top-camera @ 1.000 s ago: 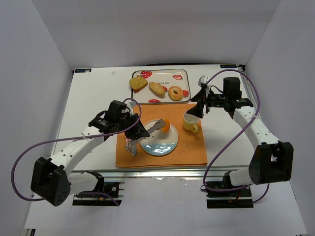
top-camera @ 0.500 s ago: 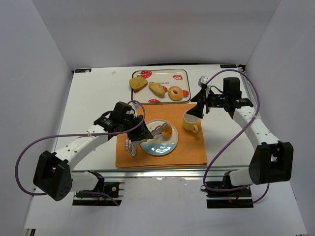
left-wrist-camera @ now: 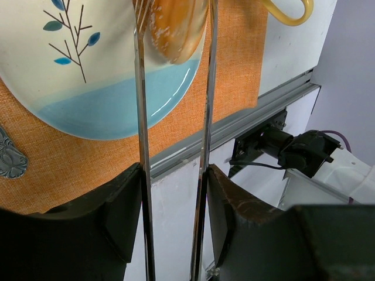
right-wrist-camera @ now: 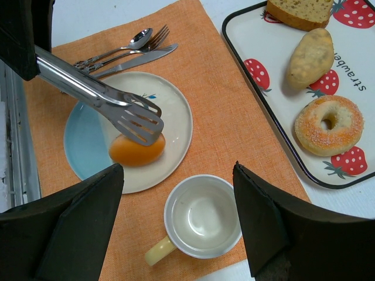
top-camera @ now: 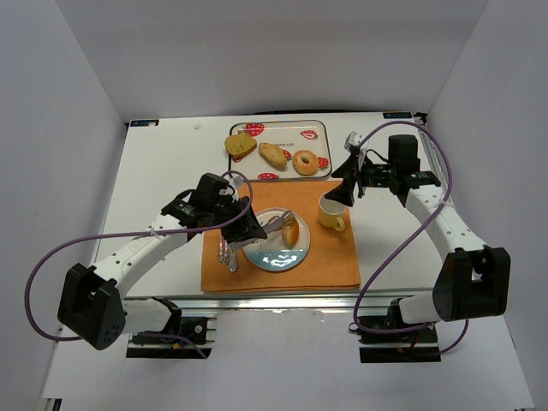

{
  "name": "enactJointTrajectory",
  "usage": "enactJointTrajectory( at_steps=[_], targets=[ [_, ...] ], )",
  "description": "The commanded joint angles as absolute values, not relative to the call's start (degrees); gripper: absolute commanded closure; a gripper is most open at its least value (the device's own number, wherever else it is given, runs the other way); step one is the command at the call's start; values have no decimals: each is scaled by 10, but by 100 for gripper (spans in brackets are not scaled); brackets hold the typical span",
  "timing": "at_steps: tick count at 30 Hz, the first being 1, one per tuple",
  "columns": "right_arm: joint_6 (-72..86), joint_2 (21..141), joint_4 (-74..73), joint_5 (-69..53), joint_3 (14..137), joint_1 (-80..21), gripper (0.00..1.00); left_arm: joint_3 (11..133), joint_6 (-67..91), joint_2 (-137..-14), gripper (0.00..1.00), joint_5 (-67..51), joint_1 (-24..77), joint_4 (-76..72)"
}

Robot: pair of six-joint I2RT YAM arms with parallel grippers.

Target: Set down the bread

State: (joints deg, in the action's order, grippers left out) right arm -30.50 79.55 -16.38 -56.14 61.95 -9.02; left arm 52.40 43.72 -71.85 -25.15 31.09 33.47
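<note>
**Roll between the tong tips, low over the plate**

The left gripper [left-wrist-camera: 174, 175] is half open and opening, but still holds a pair of metal tongs [left-wrist-camera: 140, 117]. Its two dark fingers press the tongs' arms from outside, and the arms run a little apart and nearly parallel. Between the tong tips sits the bread roll [right-wrist-camera: 136, 150], an oval orange-brown bun. It is over the cream part of the plate [right-wrist-camera: 170, 105], at about 2 o'clock from the plate's middle in the top view. In the right wrist view the slotted upper blade lies across the roll's top and the roll looks to be down on the plate. Whether its weight rests there or in the tongs cannot be told.

The plate is cream with a blue band on its 6 o'clock side and lies on an orange placemat [top-camera: 330, 261]. Cutlery [right-wrist-camera: 126, 51] — spoon, fork and knife — lies on the mat just beside the plate at 9 o'clock. A cup [top-camera: 331, 214] with a yellow handle stands on the mat at 2 o'clock from the plate, near it but apart.

At 12 o'clock from the mat lies a strawberry-printed tray [right-wrist-camera: 275, 108]. From 9 to 3 o'clock it holds a slice of bread [top-camera: 241, 145], an oval loaf [top-camera: 273, 155] and a sugared doughnut [top-camera: 306, 162].

The right gripper [top-camera: 345, 193] hangs above the table at 1 o'clock from the cup. Its fingers are spread wide and hold nothing.
</note>
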Motion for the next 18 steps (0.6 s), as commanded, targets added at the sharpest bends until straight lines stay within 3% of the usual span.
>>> enactJointTrajectory(
  at_steps=[1, 18],
  targets=[
    [-312, 786, -161, -577, 620, -88, 20, 545, 427, -708, 44, -258, 313, 337],
    [-318, 784, -162, -583, 614, -88, 20, 632, 440, -729, 49, -189, 281, 323]
  ],
)
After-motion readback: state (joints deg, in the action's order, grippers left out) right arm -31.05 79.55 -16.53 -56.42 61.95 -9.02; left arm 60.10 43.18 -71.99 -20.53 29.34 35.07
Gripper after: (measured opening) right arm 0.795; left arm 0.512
